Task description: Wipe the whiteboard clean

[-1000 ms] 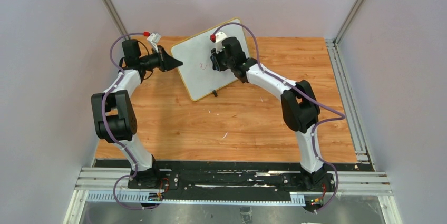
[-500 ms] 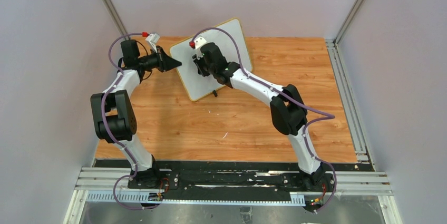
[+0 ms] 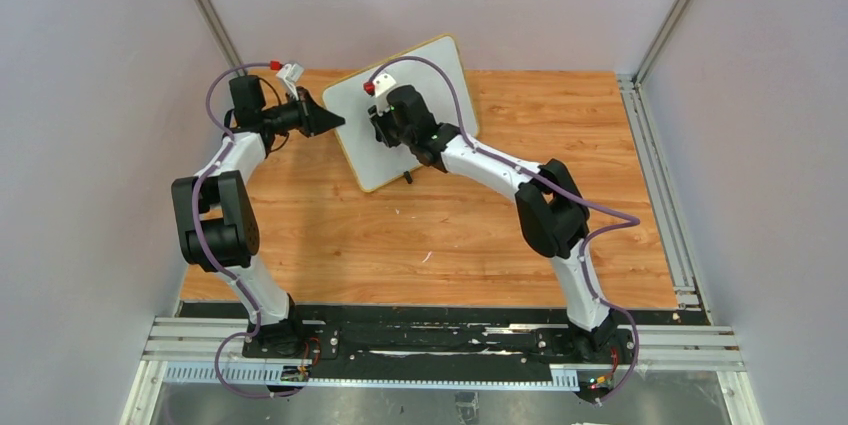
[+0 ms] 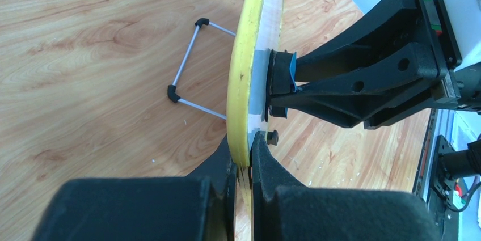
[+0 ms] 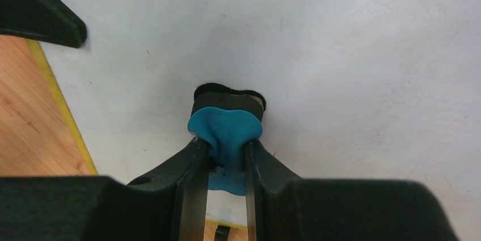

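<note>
We note right gripper [image 5: 224, 153], clenched on blue eraser [image 5: 225, 122], swept leftward across whiteboard [image 3: 440, 70] over red scribble; no red visible now. Whiteboard tilted, upper centre of top view; left gripper [image 4: 245, 159] pinching its left edge. Erasing likely nearly done.

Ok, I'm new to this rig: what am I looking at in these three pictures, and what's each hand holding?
Two robot arms are bolted at the near edge of a wooden table. The wide picture looks down from above and behind them; the other two come from cameras on each wrist. The left hand grips the yellow edge of the whiteboard, steadying it. The right hand pinches a small blue eraser against the white face.
</note>
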`<act>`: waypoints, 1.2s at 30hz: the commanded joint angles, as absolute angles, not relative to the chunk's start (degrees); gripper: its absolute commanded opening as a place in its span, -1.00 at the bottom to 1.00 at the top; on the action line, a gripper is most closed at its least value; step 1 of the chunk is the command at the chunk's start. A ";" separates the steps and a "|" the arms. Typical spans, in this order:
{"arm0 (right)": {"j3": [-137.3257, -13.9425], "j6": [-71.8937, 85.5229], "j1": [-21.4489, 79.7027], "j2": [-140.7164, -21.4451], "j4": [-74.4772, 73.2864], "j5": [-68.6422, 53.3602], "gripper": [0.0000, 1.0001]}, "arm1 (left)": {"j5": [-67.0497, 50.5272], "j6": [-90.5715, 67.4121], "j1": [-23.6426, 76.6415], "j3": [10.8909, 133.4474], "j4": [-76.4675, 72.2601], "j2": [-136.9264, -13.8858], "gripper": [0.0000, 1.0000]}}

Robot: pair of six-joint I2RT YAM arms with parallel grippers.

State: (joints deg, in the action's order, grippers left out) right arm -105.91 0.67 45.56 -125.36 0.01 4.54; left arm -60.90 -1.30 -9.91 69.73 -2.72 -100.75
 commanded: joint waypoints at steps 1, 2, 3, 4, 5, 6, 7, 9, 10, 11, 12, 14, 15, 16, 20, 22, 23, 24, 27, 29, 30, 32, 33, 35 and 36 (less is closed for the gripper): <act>-98.00 -0.06 41.56 -124.48 1.50 4.65 -0.99 | -50.98 11.63 -8.42 67.46 1.33 -102.87 -1.00; -96.61 0.04 40.64 -123.67 2.07 4.64 -0.99 | -51.00 11.59 -8.40 67.54 1.32 -102.90 -1.00; -95.57 0.27 39.79 -123.00 2.51 4.59 -0.99 | -51.02 11.56 -8.36 67.54 1.32 -102.98 -1.00; -94.64 0.45 38.99 -122.44 2.91 4.53 -0.99 | -51.06 11.52 -8.41 67.55 1.29 -102.99 -1.00; -93.94 0.59 38.39 -121.91 3.10 4.49 -0.99 | -51.06 11.47 -8.41 67.58 1.24 -102.93 -1.00; -93.48 0.58 37.81 -121.62 3.28 4.60 -0.99 | -51.04 11.48 -8.38 67.58 1.13 -102.98 -1.00; -93.13 0.46 37.53 -121.31 3.35 4.88 -0.99 | -51.00 11.43 -8.36 67.56 1.06 -103.01 -1.00; -92.55 0.08 37.08 -120.81 3.59 5.58 -0.99 | -50.98 11.50 -8.38 67.56 1.08 -103.01 -1.00; -92.36 -0.06 37.05 -120.64 3.71 5.93 -0.99 | -50.98 11.50 -8.41 67.65 1.17 -103.01 -1.00; -92.26 -0.25 36.96 -120.55 3.73 6.38 -0.99 | -51.04 11.51 -8.43 67.65 1.22 -102.96 -1.00; -92.13 -0.15 36.81 -120.44 3.85 6.64 -0.99 | -51.03 11.57 -8.39 67.67 1.30 -102.92 -1.00; -91.78 0.32 36.22 -120.20 4.13 6.48 -0.99 | -50.98 11.78 -8.39 67.71 1.47 -103.04 -1.00; -91.67 0.53 35.93 -120.05 4.30 6.42 -0.99 | -50.98 11.78 -8.37 67.76 1.61 -103.06 -1.00; -91.55 0.95 35.72 -120.02 4.52 6.31 -0.99 | -50.98 11.83 -8.38 67.76 1.63 -103.01 -1.00; -91.79 2.86 36.12 -120.18 5.03 3.29 -0.99 | -51.06 11.65 -8.40 67.58 1.21 -103.33 -1.00; -92.48 3.58 37.29 -120.67 4.88 2.20 -0.99 | -51.11 11.37 -8.42 67.50 0.84 -103.53 -1.00; -92.94 3.53 38.22 -121.11 4.72 2.20 -0.99 | -51.17 11.14 -8.40 67.41 0.68 -103.61 -1.00; -93.80 3.38 39.30 -121.46 4.41 2.45 -0.99 | -51.15 11.16 -8.38 67.39 0.62 -103.69 -1.00; -95.92 3.16 42.30 -122.71 3.89 2.73 -0.99 | -51.05 11.28 -8.40 67.21 0.74 -103.63 -1.00; -97.79 3.33 44.13 -123.75 3.28 2.45 -0.99 | -50.96 11.47 -8.35 67.21 0.93 -103.46 -1.00; -98.88 3.38 44.87 -124.43 2.84 2.16 -0.99 | -50.98 11.53 -8.36 67.23 0.96 -103.37 -1.00; -101.05 3.19 46.26 -125.69 1.92 2.13 -0.99 | -50.98 11.48 -8.39 67.24 0.88 -103.36 -1.00; -101.97 3.23 46.84 -126.30 1.62 2.05 -0.99 | -51.04 11.38 -8.37 67.24 0.78 -103.36 -1.00; -103.51 3.14 48.08 -127.28 1.05 2.06 -0.99 | -51.13 11.15 -8.36 67.24 0.60 -103.43 -1.00; -104.00 3.04 48.56 -127.49 0.91 2.15 -0.99 | -51.15 11.05 -8.41 67.27 0.54 -103.44 -1.00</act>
State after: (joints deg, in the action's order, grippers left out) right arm -100.47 2.63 43.75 -123.39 -0.82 5.80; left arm -60.66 -1.28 -9.63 69.89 -2.74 -100.75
